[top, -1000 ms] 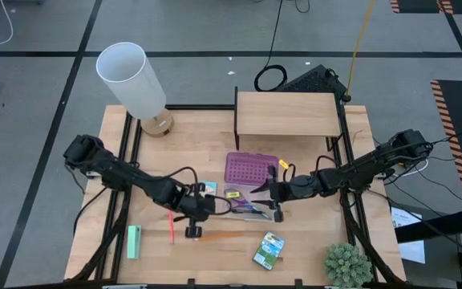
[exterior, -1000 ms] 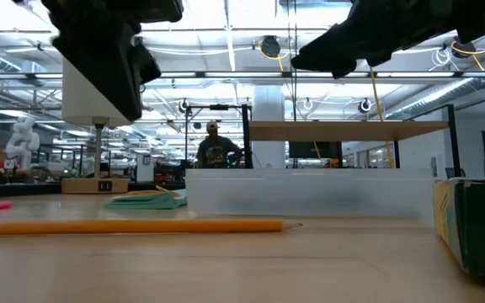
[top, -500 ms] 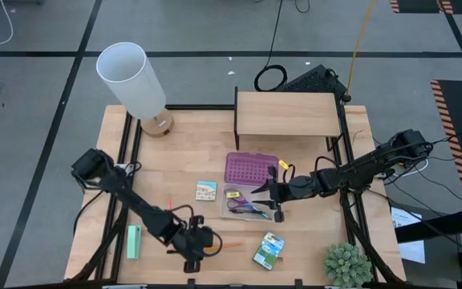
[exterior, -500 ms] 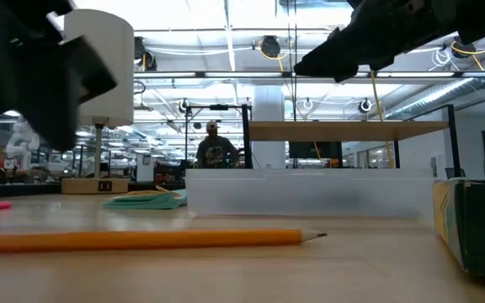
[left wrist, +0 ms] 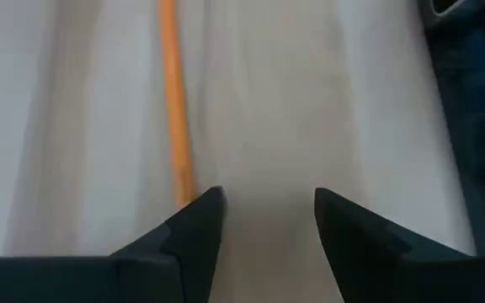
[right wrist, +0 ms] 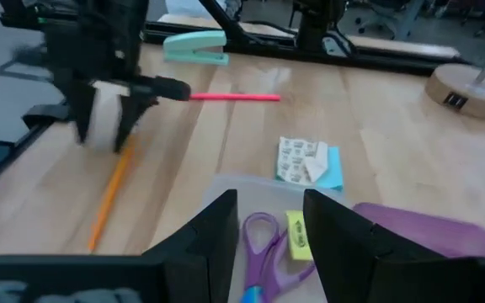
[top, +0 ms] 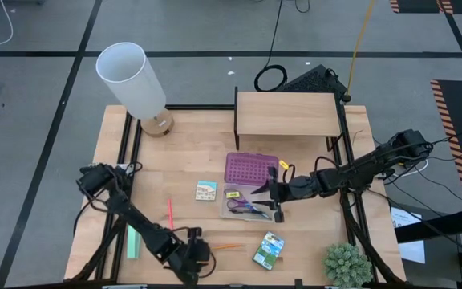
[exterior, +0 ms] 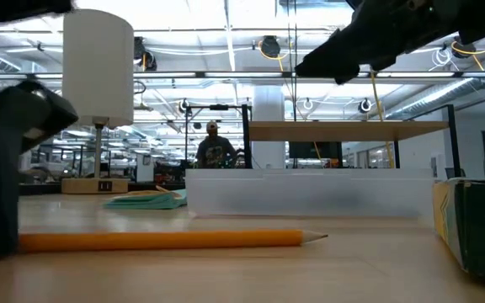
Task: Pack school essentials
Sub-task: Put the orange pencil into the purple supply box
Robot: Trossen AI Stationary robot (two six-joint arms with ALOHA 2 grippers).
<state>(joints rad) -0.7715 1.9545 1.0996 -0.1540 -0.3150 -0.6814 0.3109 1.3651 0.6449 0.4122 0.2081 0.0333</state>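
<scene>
An orange pencil (top: 228,246) lies flat near the table's near edge. My left gripper (left wrist: 263,210) is open and low over the table at the pencil's blunt end (exterior: 25,242), with one finger (left wrist: 199,220) right beside that end. A red pencil (top: 169,213) and a small colourful square pack (top: 206,190) lie on the table. The green-yellow crayon box (top: 269,250) lies to the pencil's right. Purple-handled scissors (right wrist: 263,244) and a tiny yellow piece (right wrist: 297,234) lie in the clear case (top: 247,201). My right gripper (top: 273,197) hovers open above that case. My left gripper has one finger (left wrist: 199,220) standing at the orange pencil's blunt end (left wrist: 182,187), low over the table, with the pencil running away from it. I cannot tell whether the finger touches the pencil.
A mint-green stapler (top: 132,241) lies at the near left. The case's purple lid (top: 251,168) lies behind it. A lamp (top: 133,80) stands at the far left, a wooden shelf (top: 285,112) at the far middle and a small plant (top: 346,265) at the near right.
My left gripper has swung from beside the clear case toward the table's near edge and come down low at the orange pencil's blunt end. The orange pencil has slid a little toward the near edge. My right gripper has stayed still.
</scene>
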